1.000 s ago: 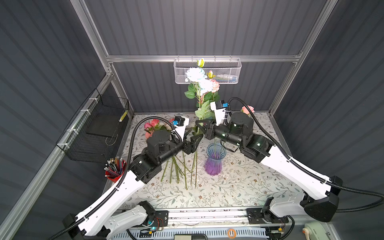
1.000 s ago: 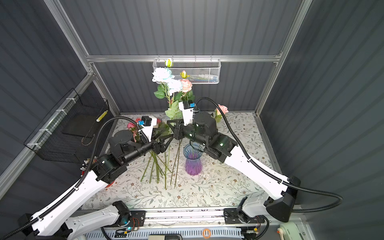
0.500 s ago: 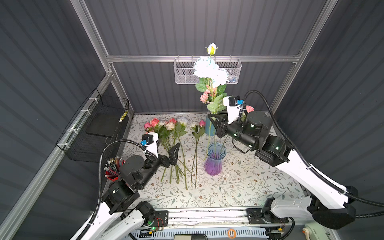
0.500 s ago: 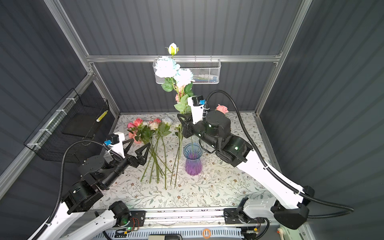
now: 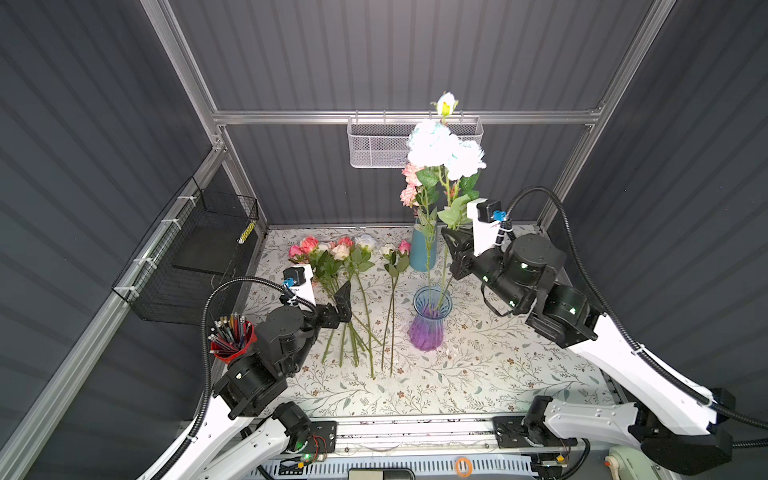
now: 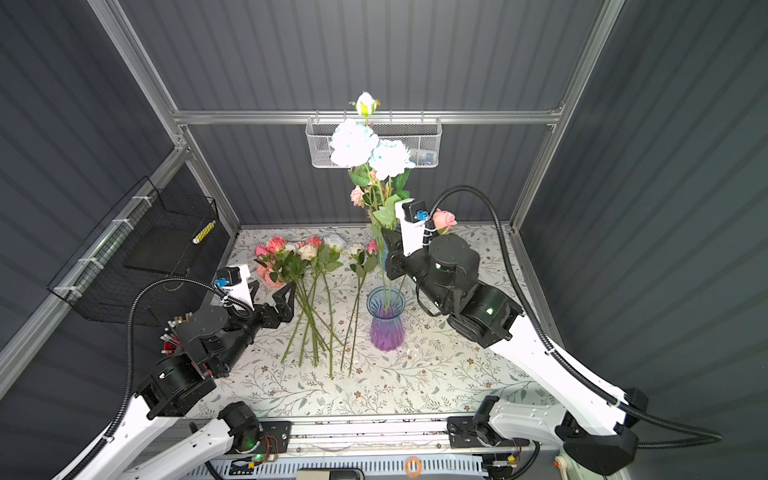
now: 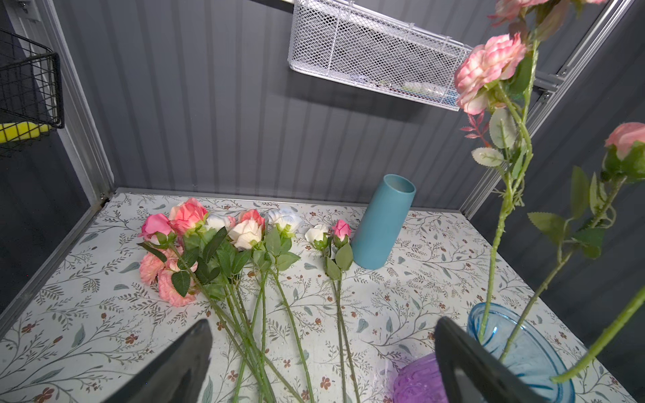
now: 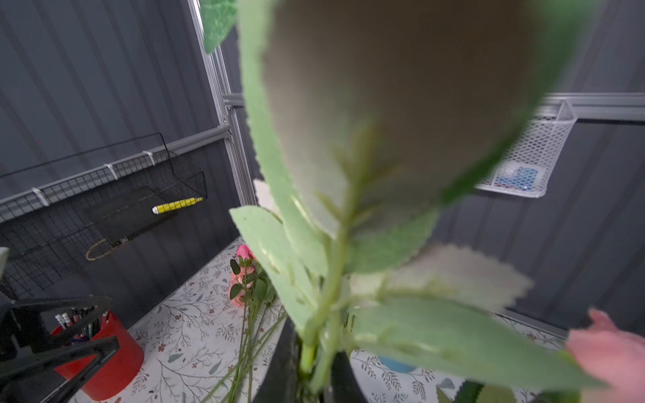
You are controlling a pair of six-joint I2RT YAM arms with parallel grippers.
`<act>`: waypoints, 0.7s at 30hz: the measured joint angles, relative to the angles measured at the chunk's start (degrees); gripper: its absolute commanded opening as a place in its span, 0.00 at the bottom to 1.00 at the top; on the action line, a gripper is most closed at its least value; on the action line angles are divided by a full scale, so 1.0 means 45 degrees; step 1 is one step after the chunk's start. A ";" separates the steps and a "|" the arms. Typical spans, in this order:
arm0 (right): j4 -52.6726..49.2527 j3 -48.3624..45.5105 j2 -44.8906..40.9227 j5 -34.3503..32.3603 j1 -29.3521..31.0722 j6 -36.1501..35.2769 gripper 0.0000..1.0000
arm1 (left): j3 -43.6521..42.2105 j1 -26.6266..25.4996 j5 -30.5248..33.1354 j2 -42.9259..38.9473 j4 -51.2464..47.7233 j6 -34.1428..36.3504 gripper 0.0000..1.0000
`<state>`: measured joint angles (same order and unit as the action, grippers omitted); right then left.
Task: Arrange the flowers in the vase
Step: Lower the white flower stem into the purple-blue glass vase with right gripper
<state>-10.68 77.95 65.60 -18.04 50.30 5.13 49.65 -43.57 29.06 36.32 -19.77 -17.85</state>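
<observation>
Glass vase [image 5: 428, 319], blue mouth and purple belly, stands upright mid table [image 5: 498, 374]. In left wrist view a few green stems lean in its mouth, one w/ a pink ruffled bloom [image 7: 488, 69], one w/ a pink rose [image 7: 626, 137]. Teal cylinder vase [image 5: 423, 249] is upright behind it, at the rear of the table. White mesh basket [image 5: 374, 145] hangs on the back rail [image 5: 291, 117] w/ small blue & clear bits inside, too small to tell what. Black wire basket [image 5: 195, 257] on the left side holds a yellow striped stick [image 5: 247, 231]. Red cup [image 5: 232, 338] by the left arm is packed w/ pencils [image 5: 226, 328].

Flowers [image 5: 345, 259]: most lie loose on the table left of the glass vase. They're pink, coral & white roses, heads to the rear, stems fanned to the front, some crossing. Left gripper [image 7: 321, 359] hangs well above those stems, fingers spread wide, gripping nothing. Right gripper [image 8: 316, 370] is clamped on the stem of a tall spray [image 5: 442, 149] w/ big white & pale-blue ruffled heads, a white bud on top and broad green leaves. It's held upright above the glass vase, stem running down to the mouth.
</observation>
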 measured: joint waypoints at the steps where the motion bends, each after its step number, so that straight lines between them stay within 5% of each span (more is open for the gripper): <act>1: 0.0121 -0.0335 0.0000 -0.0058 0.0000 0.0029 0.11 | 0.0000 0.0000 0.0000 0.0044 0.0005 0.0000 0.99; 10: 0.1758 -0.4206 -0.1151 -0.0622 0.0000 0.1511 0.21 | 0.0000 0.0000 -0.0024 0.0549 0.0010 -0.0005 0.99; 21: 0.1783 -0.4658 -0.1389 -0.0641 0.0000 0.2535 0.46 | 0.0000 0.0000 -0.0272 0.1268 0.0019 -0.0194 0.99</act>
<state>-2.66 56.99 59.35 -20.93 50.30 16.53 49.65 -43.57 27.83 42.02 -19.68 -18.72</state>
